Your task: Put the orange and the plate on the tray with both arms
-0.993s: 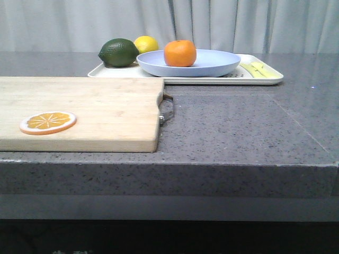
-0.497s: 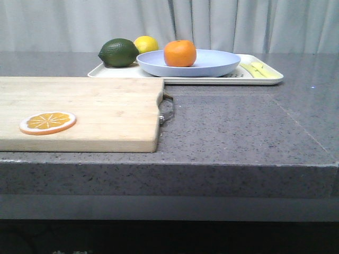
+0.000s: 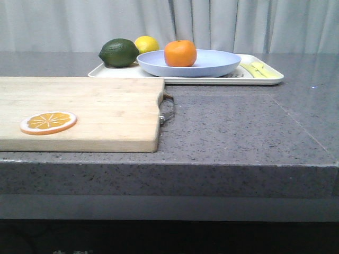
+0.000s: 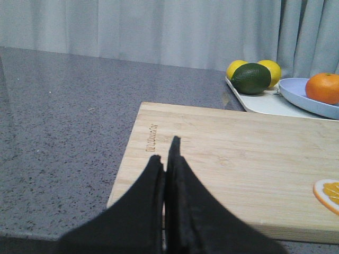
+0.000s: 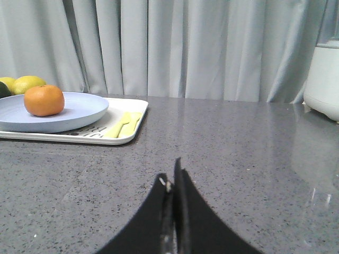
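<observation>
The orange (image 3: pixel 180 53) rests on the pale lavender-blue plate (image 3: pixel 212 66), and the plate sits on the white tray (image 3: pixel 265 79) at the back of the counter. They also show in the left wrist view, orange (image 4: pixel 323 88) on plate (image 4: pixel 302 95), and in the right wrist view, orange (image 5: pixel 44 100), plate (image 5: pixel 79 114), tray (image 5: pixel 127 138). My left gripper (image 4: pixel 167 153) is shut and empty over the wooden cutting board (image 4: pixel 238 164), far from the tray. My right gripper (image 5: pixel 172 177) is shut and empty above bare counter, near the tray's right side. Neither gripper shows in the front view.
A dark green avocado (image 3: pixel 118 52) and a yellow lemon (image 3: pixel 146 43) lie on the tray's left end, yellow cutlery (image 3: pixel 257 69) on its right end. An orange slice disc (image 3: pixel 48 122) lies on the cutting board (image 3: pixel 106 114). A white appliance (image 5: pixel 324 79) stands far right.
</observation>
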Robot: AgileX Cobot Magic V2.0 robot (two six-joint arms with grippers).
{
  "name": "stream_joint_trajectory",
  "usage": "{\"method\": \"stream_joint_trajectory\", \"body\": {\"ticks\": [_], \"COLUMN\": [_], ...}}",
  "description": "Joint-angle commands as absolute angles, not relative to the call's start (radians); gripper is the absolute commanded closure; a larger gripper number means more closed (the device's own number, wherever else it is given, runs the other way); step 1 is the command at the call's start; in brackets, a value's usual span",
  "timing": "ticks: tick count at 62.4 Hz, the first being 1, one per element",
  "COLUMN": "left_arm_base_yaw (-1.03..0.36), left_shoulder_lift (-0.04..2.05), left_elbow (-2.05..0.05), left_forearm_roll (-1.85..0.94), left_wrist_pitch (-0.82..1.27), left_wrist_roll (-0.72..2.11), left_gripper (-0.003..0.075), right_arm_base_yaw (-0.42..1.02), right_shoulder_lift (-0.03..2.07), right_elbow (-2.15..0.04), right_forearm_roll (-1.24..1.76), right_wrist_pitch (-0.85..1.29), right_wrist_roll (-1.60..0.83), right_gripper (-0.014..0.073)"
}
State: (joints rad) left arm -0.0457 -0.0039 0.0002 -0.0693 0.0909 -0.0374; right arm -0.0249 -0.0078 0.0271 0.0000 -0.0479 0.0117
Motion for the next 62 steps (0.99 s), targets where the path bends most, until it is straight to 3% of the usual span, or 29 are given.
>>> {"method": "stream_joint_trajectory", "body": {"ticks": [1, 62], "left_arm_base_yaw": [-0.043, -0.043], "left_shoulder_lift": [-0.024, -0.024], "left_elbow": [0.006, 0.006], "left_forearm_roll": [-0.07, -0.07], "left_wrist_pitch": [0.007, 0.007], "left_wrist_roll": [-0.047, -0.047], "left_gripper": [0.0738, 0.0738], "right_arm_base_yaw": [-0.029, -0.029], "right_shoulder_lift": [-0.032, -0.032], "right_elbow": [0.023, 0.023], "right_forearm_roll": [-0.016, -0.016], "right_wrist_pitch": [-0.136, -0.093], "right_wrist_roll": [0.01, 0.009], "right_gripper": [0.0662, 0.0662]}}
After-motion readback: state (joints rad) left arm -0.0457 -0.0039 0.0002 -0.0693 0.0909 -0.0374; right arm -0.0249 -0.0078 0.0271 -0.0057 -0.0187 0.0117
